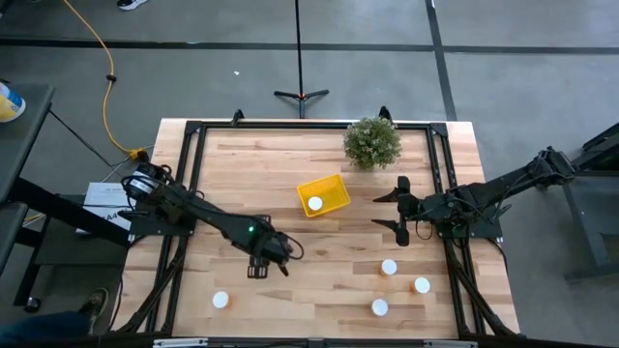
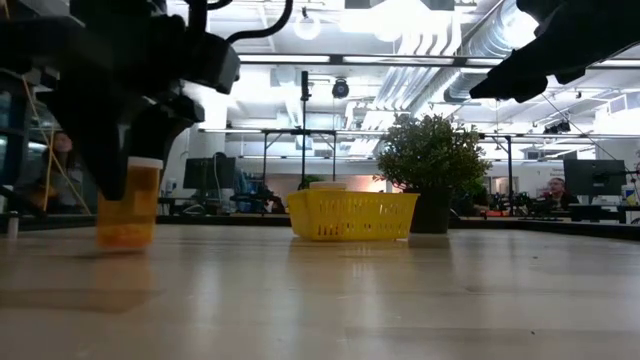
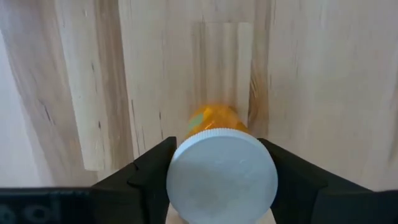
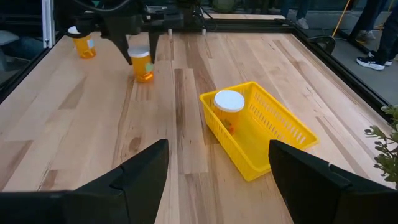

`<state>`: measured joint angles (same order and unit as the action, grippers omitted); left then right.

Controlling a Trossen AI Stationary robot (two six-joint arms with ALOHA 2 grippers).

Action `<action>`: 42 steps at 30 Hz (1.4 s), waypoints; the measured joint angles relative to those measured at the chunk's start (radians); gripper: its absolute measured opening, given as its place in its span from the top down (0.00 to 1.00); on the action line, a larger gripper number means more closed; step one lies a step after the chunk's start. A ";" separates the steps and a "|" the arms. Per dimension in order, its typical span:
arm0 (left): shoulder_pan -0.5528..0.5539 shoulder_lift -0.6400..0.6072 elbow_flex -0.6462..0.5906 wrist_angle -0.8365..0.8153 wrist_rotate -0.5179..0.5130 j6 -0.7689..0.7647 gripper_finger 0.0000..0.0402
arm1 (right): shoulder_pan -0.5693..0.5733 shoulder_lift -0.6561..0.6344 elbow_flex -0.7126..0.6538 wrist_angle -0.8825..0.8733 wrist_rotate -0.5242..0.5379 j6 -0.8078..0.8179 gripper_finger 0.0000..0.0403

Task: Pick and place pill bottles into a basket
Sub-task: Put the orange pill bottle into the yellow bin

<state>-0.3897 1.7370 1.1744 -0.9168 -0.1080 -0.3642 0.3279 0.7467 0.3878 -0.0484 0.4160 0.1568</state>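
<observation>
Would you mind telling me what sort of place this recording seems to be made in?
Probably a robotics lab in an open office or workshop: exposed ceiling ducts, desks with monitors behind the wooden table, and a concrete floor with a yellow cable running across it.

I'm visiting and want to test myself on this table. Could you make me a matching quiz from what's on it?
Things:
1. left gripper
2. right gripper
3. basket
4. plant

States:
A. holds one pill bottle
B. open, holding nothing
C. green, at the table's far edge
D. closed around a pill bottle

Pairs: 1-D, 2-B, 3-A, 4-C
</observation>
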 joint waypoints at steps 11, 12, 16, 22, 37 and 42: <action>0.008 0.000 0.008 0.000 0.000 0.021 0.38 | 0.000 0.000 0.000 0.000 0.000 0.000 0.34; 0.014 0.000 0.008 0.000 0.008 0.021 0.37 | 0.000 0.000 0.000 0.000 0.000 0.000 0.34; 0.056 0.000 0.019 -0.008 0.039 0.050 0.42 | 0.000 0.000 0.000 0.000 0.000 0.013 0.34; 0.118 0.000 0.100 -0.037 0.062 0.137 0.42 | 0.000 0.000 0.000 0.000 0.000 0.027 0.34; 0.341 0.000 0.374 -0.153 0.058 0.345 0.42 | 0.000 0.000 0.000 0.000 0.001 0.023 0.34; 0.413 -0.001 0.400 -0.103 0.083 0.406 0.40 | 0.000 0.000 0.000 0.000 0.004 0.023 0.34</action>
<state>0.0236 1.7363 1.5742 -1.0201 -0.0251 0.0421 0.3279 0.7467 0.3878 -0.0483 0.4198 0.1798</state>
